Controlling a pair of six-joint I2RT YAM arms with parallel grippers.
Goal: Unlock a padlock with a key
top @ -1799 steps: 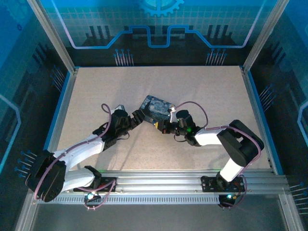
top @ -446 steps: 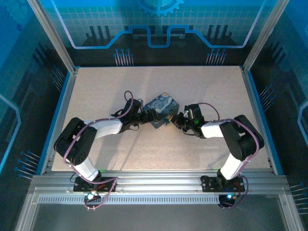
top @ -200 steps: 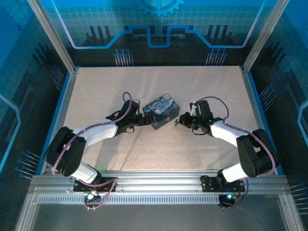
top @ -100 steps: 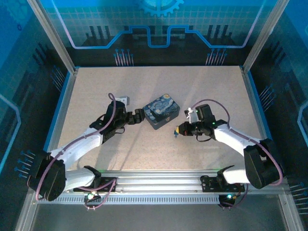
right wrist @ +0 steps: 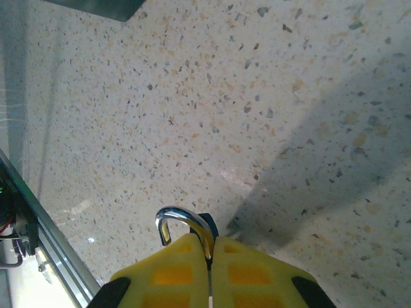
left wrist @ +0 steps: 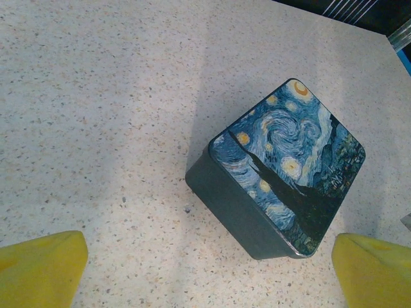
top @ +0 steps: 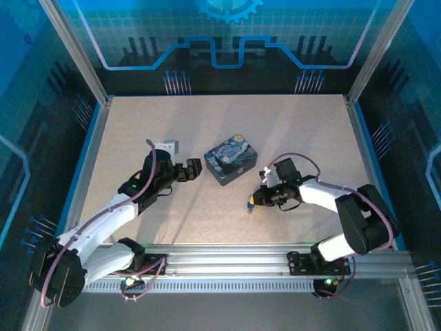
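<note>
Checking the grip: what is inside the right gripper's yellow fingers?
The curved silvery shackle of a small metal padlock sticks out of the right gripper. Its body shows just beyond the yellow pads; any key in it is hidden.

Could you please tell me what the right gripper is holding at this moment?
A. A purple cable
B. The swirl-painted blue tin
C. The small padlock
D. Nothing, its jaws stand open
C: in the right wrist view the right gripper is shut on the padlock, whose silver shackle pokes out past the yellow fingertips, while the painted tin sits apart on the table.
</note>
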